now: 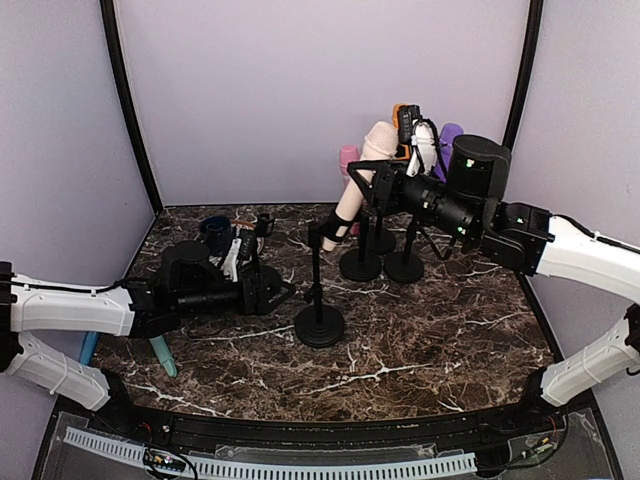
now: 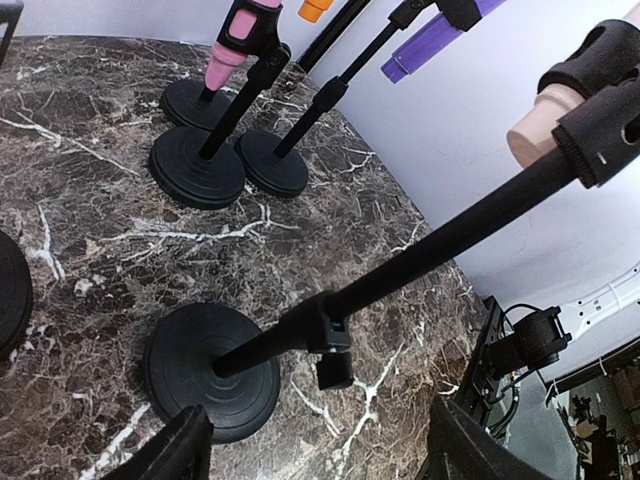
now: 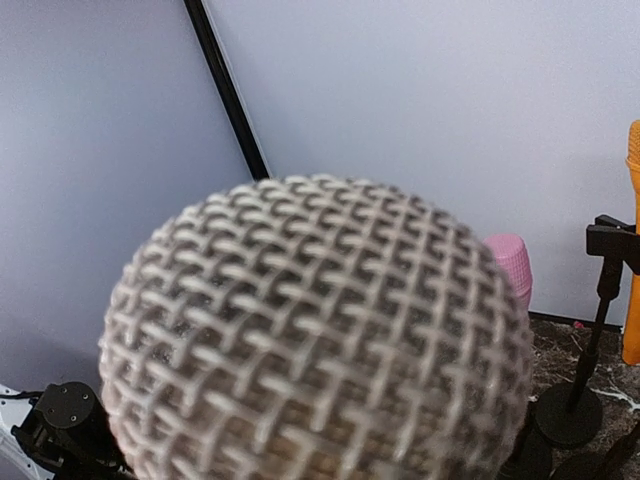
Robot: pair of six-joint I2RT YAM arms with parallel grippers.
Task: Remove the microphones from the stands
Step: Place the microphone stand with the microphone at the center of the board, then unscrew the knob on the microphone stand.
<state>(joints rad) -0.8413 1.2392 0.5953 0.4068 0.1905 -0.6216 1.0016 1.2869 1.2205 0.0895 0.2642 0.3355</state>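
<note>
No lettering, label or number is legible — none anywhere.

In your right wrist view the blurred head of the microphone (image 3: 315, 340) hides the fingers of the right gripper (image 1: 365, 185)

Four microphones sit upper centre: beige microphone (image 1: 379, 140), pink microphone (image 1: 347, 155), orange microphone (image 1: 397, 108) and purple microphone (image 1: 452, 132). Five black stands are there too — one front stand (image 1: 320, 326), three rear stands (image 1: 360, 266), one left stand.
</note>
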